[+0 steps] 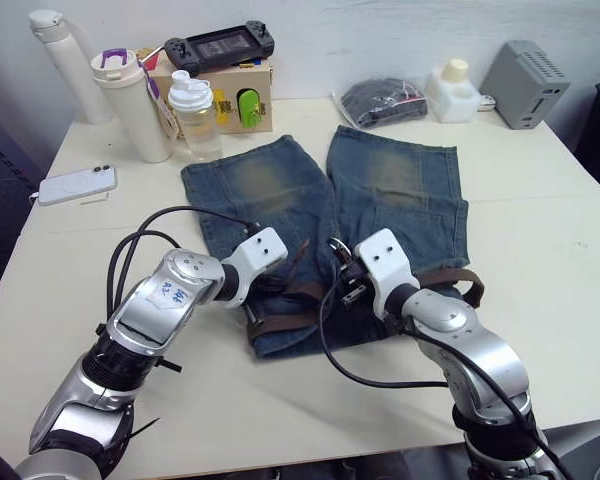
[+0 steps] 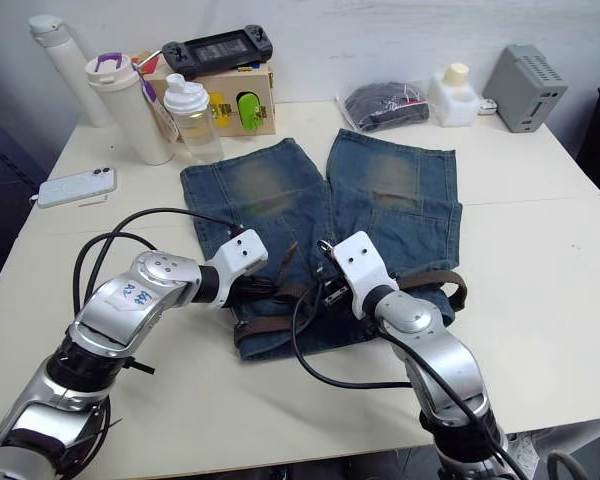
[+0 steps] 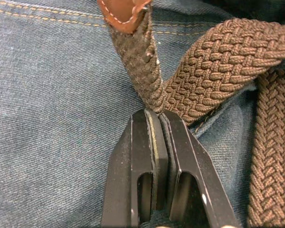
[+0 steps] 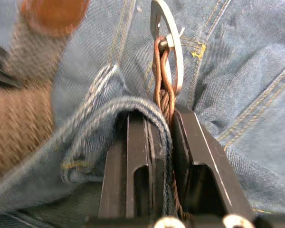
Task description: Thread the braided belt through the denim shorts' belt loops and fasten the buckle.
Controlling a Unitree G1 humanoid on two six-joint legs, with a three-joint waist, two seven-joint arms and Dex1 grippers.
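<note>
The denim shorts (image 1: 270,185) lie flat on the table, waistband nearest me. The braided belt (image 1: 450,280) runs brown along the waistband and loops out at the right hip. My left gripper (image 3: 157,116) is shut on the belt's woven strap just below its tan leather tip (image 3: 123,9), left of the fly. My right gripper (image 4: 161,116) is shut on the belt end right behind the silver buckle (image 4: 168,42), with a fold of denim caught between the fingers too. The buckle (image 1: 337,247) stands up at the waistband's middle. Belt loops are hidden under the grippers.
A phone (image 1: 75,185) lies at the left. White bottles, a clear shaker (image 1: 195,115) and a cardboard box with a game console (image 1: 220,45) stand at the back left. A dark bagged bundle (image 1: 380,100), a white jar (image 1: 450,90) and a grey box (image 1: 525,80) sit at the back right.
</note>
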